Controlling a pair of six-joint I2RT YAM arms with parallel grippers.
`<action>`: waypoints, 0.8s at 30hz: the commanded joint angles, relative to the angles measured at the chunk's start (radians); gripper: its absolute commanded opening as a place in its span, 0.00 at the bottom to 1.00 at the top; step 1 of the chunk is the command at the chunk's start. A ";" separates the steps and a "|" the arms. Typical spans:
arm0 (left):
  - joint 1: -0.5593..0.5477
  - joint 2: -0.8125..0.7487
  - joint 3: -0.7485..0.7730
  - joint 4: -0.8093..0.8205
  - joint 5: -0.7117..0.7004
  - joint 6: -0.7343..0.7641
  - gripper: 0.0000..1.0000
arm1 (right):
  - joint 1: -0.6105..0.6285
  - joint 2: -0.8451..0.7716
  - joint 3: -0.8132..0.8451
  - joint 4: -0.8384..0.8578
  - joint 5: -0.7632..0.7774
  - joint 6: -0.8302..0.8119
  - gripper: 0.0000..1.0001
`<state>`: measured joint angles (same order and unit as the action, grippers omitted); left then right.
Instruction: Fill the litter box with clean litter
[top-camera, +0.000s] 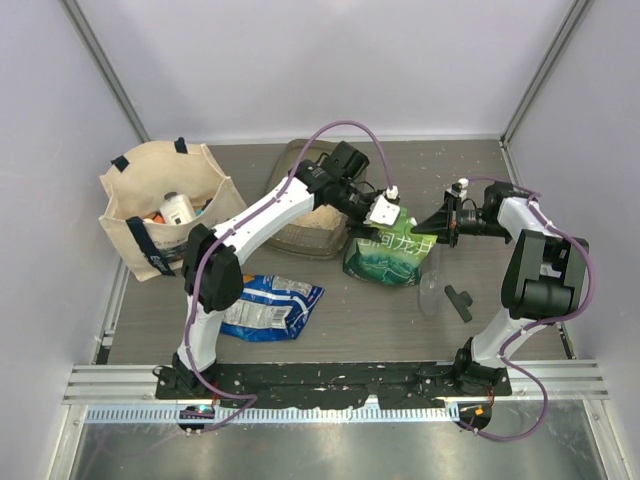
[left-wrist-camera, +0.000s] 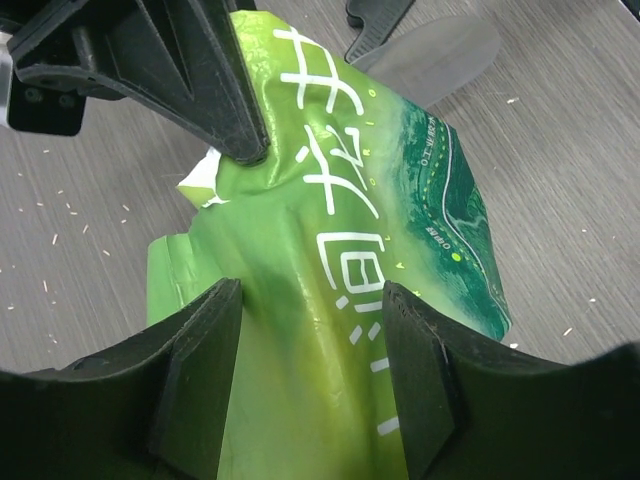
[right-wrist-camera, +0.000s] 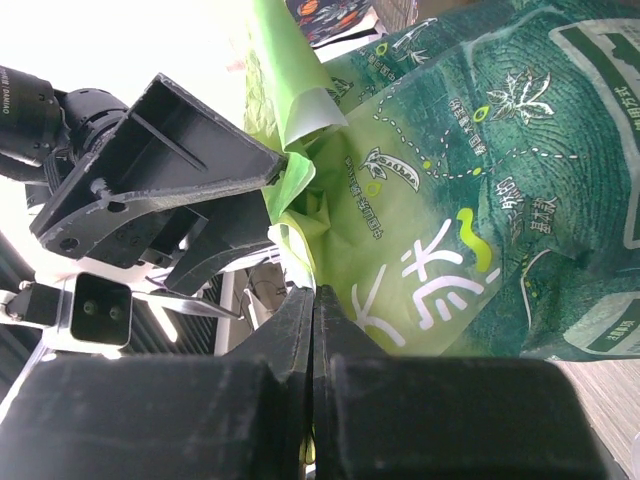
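The smoky litter box (top-camera: 296, 160) lies at the back centre, mostly under my left arm. Tan clean litter (top-camera: 303, 222) shows in its near part. A green-and-white printed bag (top-camera: 390, 256) stands just right of the box. My left gripper (top-camera: 384, 213) is at the bag's top. In the left wrist view it (left-wrist-camera: 312, 370) is open, its fingers (left-wrist-camera: 200, 370) astride the bag (left-wrist-camera: 330, 250). My right gripper (top-camera: 438, 226) is shut on the bag's top right edge. The right wrist view shows it (right-wrist-camera: 315, 300) pinching a thin light-green flap of the bag (right-wrist-camera: 440, 230).
A beige tote bag (top-camera: 140, 200) with bottles stands at the back left. A blue crinkly packet (top-camera: 272, 305) lies front left. A clear scoop (top-camera: 433, 285) with a black handle (top-camera: 461, 300) lies right of the green bag and also shows in the left wrist view (left-wrist-camera: 430, 55).
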<state>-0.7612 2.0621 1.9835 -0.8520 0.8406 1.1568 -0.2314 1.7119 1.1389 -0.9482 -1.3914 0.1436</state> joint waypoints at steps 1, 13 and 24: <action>0.014 0.004 -0.029 0.108 -0.025 -0.222 0.61 | -0.006 -0.061 0.051 -0.041 -0.144 0.059 0.01; 0.025 0.039 -0.046 0.037 0.072 -0.397 0.49 | -0.008 -0.060 0.028 0.002 -0.144 0.128 0.01; 0.045 0.027 -0.109 0.033 0.112 -0.490 0.20 | -0.026 -0.040 -0.048 0.118 -0.146 0.460 0.01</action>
<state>-0.7246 2.0838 1.9289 -0.7082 0.9142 0.7151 -0.2264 1.7119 1.1164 -0.8745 -1.3739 0.3550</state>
